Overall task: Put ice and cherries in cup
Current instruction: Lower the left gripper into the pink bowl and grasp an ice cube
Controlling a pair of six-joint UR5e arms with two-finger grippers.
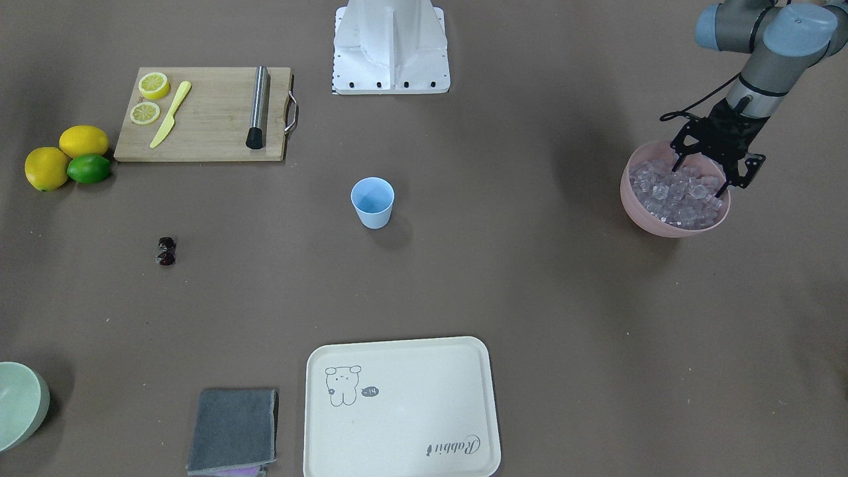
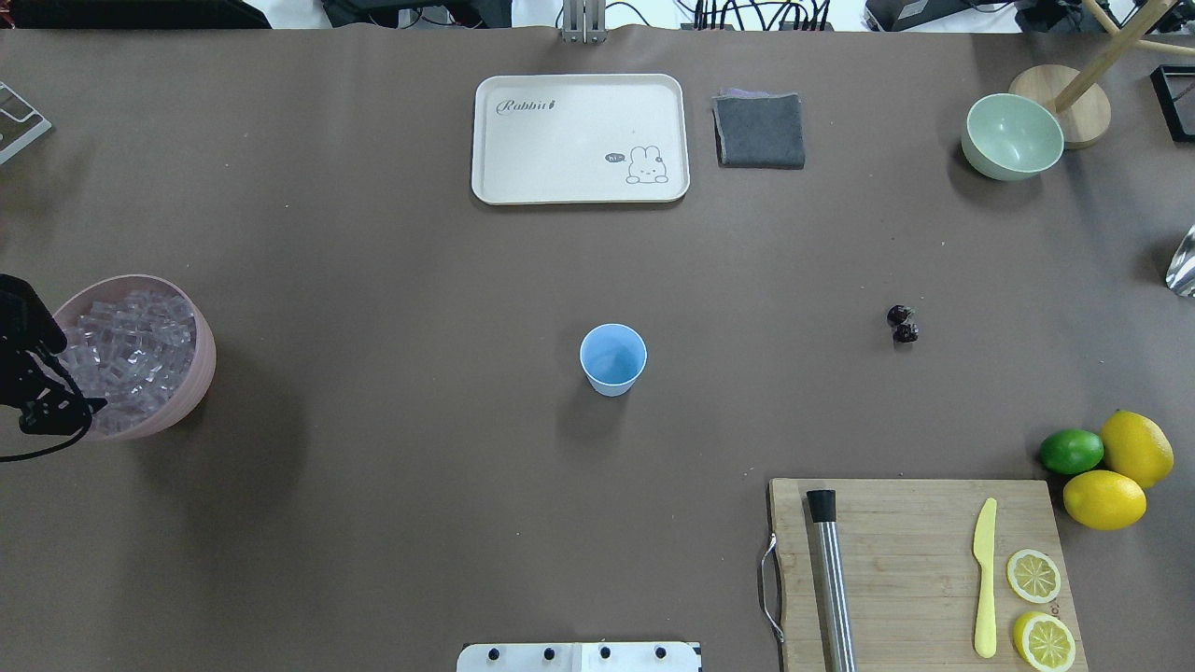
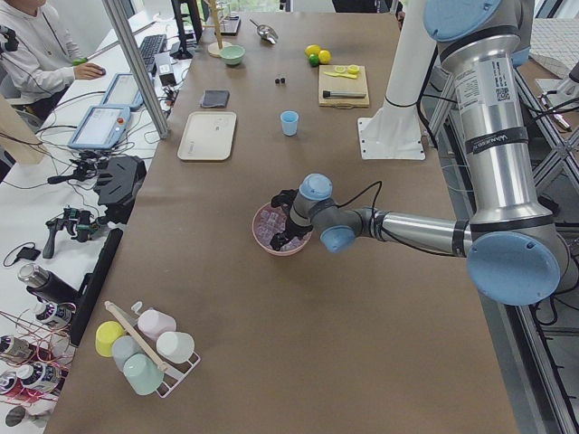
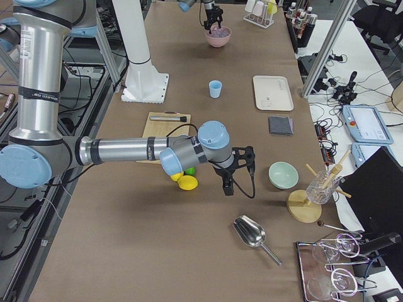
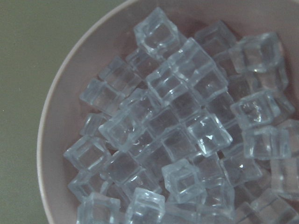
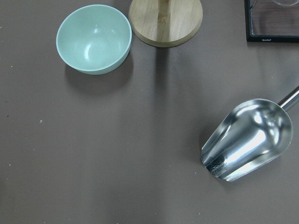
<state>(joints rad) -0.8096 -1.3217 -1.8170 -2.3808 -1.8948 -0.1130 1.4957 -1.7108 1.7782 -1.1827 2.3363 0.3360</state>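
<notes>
The light blue cup (image 1: 372,202) stands upright and empty at the table's middle, also seen in the overhead view (image 2: 612,358). Two dark cherries (image 1: 165,252) lie together on the table, far from the cup (image 2: 902,324). The ice (image 1: 676,195) fills a pink bowl (image 1: 652,226) at the table's end on the robot's left. My left gripper (image 1: 699,177) is open, its fingertips down among the cubes. The left wrist view shows only ice (image 5: 187,130), no fingers. My right gripper (image 4: 228,186) hangs low over bare table beyond the lemons; it is open.
A wooden cutting board (image 1: 205,116) carries lemon slices, a yellow knife and a steel muddler. Two lemons (image 1: 63,156) and a lime (image 1: 89,169) sit beside it. A cream tray (image 1: 401,407), grey cloth (image 1: 233,430), pale green bowl (image 2: 1012,136) and metal scoop (image 6: 247,140) are also here.
</notes>
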